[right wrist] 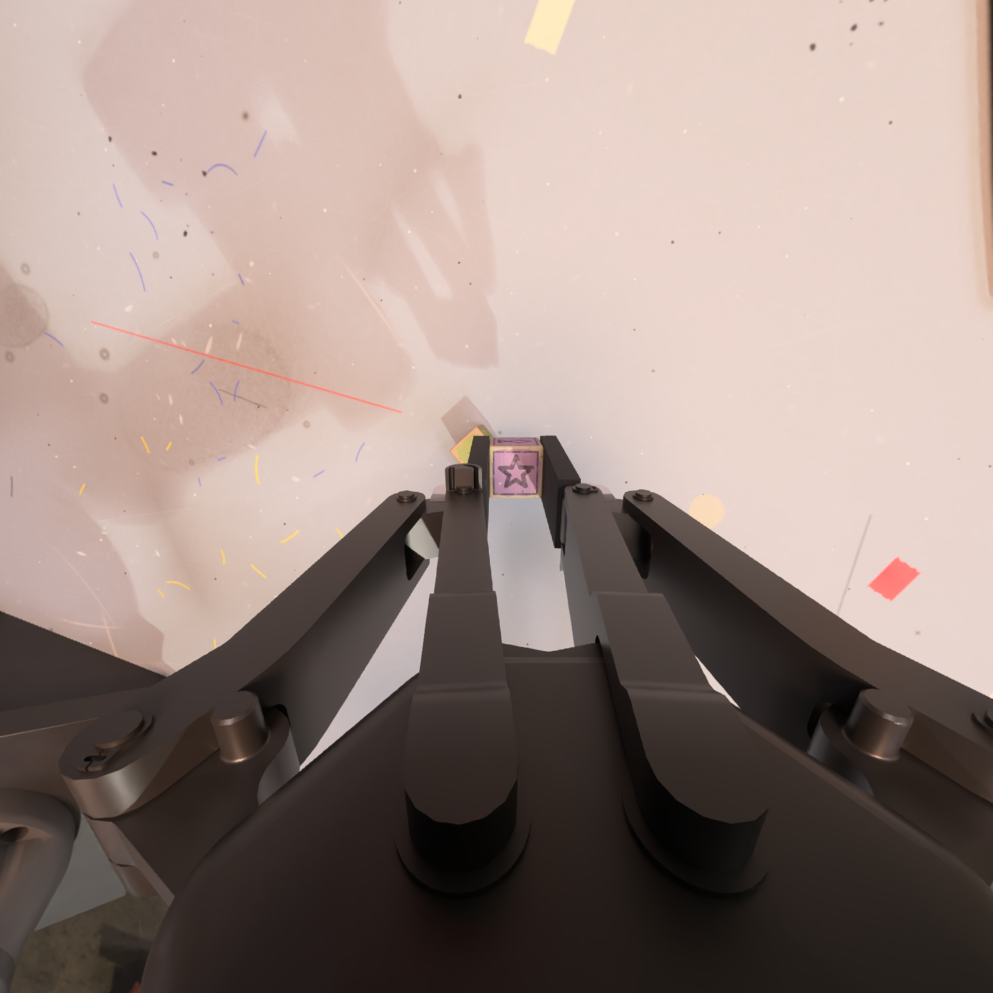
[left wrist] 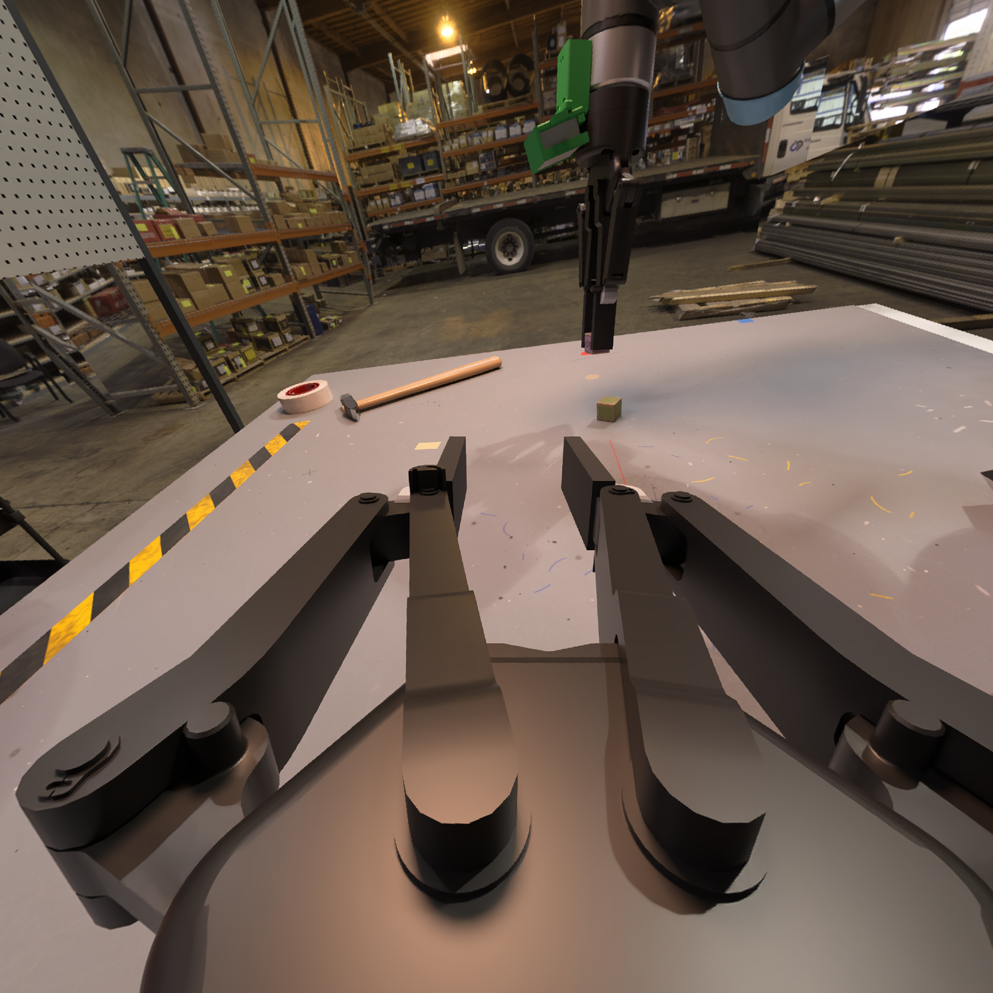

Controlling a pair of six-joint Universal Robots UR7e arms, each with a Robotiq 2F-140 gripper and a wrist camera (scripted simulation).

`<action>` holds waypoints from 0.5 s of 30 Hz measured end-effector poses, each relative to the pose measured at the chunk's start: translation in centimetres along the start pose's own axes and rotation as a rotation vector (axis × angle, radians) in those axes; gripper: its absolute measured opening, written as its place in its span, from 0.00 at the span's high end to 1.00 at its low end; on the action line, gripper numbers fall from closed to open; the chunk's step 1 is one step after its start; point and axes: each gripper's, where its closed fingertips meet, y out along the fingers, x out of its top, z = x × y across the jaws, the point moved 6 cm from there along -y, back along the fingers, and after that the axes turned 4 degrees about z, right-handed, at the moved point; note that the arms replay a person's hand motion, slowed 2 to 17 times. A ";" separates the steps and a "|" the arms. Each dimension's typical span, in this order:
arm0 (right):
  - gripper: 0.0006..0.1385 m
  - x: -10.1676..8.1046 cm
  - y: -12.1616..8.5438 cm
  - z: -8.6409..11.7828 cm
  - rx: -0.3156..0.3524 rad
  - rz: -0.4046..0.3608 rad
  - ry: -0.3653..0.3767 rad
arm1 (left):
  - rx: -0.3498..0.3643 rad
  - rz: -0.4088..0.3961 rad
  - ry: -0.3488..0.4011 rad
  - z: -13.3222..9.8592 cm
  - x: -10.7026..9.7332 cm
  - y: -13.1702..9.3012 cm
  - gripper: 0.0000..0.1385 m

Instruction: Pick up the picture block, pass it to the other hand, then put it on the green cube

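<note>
Grey tabletop (left wrist: 376, 564) lies under the left gripper (left wrist: 513, 473), fingers apart, empty. Ahead sits the green cube (left wrist: 609, 409). Farther off, the right gripper (right wrist: 516, 470) clamps the picture block (right wrist: 516, 473) above the table: placing step; next, set it on the green cube.

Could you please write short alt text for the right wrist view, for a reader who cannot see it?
The right gripper points down at a pale speckled table, closed on a small purple picture block with a star outline on its near face. A green cube peeks out just behind the left fingertip.
</note>
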 end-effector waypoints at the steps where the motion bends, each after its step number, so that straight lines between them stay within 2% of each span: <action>1: 0.82 0.0 0.0 0.0 0.003 0.002 -0.002 | 0.000 0.002 0.000 0.0 0.0 0.0 0.65; 15: 0.82 -0.3 0.7 0.2 0.020 0.024 -0.038 | -0.005 0.024 -0.007 0.3 0.5 0.4 0.65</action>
